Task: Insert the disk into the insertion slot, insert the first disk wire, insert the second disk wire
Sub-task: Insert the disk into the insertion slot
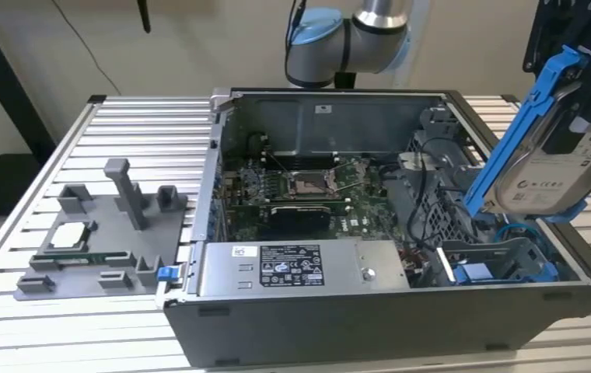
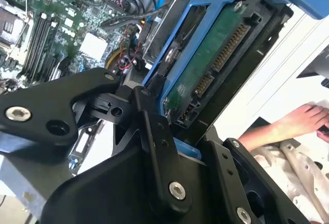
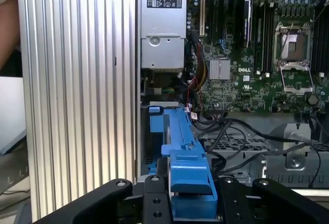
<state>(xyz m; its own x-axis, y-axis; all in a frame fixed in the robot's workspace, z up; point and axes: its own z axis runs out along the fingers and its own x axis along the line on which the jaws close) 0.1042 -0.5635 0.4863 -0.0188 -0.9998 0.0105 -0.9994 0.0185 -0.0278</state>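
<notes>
Black gripper (image 3: 190, 196) is clenched on the blue plastic carrier of the silver metal disk (image 1: 557, 159). It holds the disk in the air above the dark grey metal insertion slot (image 1: 498, 260), at the exterior view's right end of the open grey computer case (image 1: 379, 318). The disk is not seated yet. Its long axis is steeply tilted: lower end aims down at the slot, upper end leans to the exterior view's right, connector edge (image 2: 226, 49) up by the gripper. Doing it well likely means matching the tilt to the bay, lining the carrier up with the cage walls, keeping off the loose black cables (image 3: 234, 125) and sliding straight.
</notes>
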